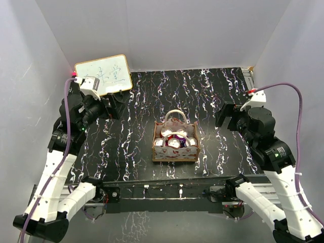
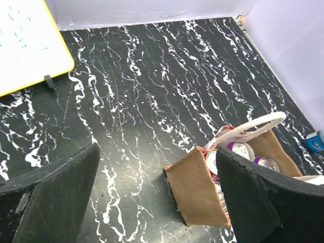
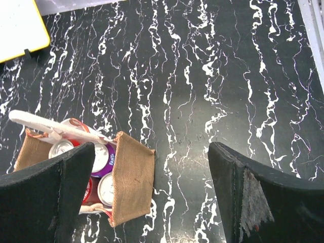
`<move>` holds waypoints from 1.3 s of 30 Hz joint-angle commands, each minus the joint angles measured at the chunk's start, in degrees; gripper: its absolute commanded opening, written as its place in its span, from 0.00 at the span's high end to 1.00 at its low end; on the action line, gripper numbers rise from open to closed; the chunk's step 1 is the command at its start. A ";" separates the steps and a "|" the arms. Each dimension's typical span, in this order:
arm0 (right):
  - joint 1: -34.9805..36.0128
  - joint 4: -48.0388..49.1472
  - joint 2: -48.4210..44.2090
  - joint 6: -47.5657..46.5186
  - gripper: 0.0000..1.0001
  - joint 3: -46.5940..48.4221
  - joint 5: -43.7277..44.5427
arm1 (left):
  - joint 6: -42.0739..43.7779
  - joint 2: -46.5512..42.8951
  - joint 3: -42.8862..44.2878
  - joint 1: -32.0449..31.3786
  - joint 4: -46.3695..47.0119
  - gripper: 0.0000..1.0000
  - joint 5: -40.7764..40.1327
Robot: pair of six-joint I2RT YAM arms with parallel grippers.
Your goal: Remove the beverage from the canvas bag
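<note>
Black marbled table (image 1: pixel 136 131) carries the bag (image 1: pixel 174 155), with cans (image 1: pixel 173 143) upright inside it, tops exposed. Wide apart and empty, the left gripper (image 1: pixel 117 105) hangs left of the bag, the right gripper (image 1: pixel 224 115) right of it, seemingly nearer.

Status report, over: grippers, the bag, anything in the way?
Both open, empty: left gripper, right gripper. Canvas bag upright mid-table, cans inside. White handle crosses above the cans.
</note>
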 commanded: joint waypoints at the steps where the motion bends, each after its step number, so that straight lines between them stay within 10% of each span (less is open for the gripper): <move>1: 0.84 0.78 2.67 3.79 0.02 4.53 4.60 | -5.33 1.74 3.44 -0.84 0.55 0.03 2.09; 21: 1.43 7.51 -1.60 3.95 0.02 -0.11 -8.30 | -29.97 20.63 2.45 -6.74 28.61 0.03 31.59; 39: 1.44 14.49 -1.60 1.76 0.02 -8.89 -41.78 | -12.97 35.09 11.78 -21.13 8.57 0.14 20.37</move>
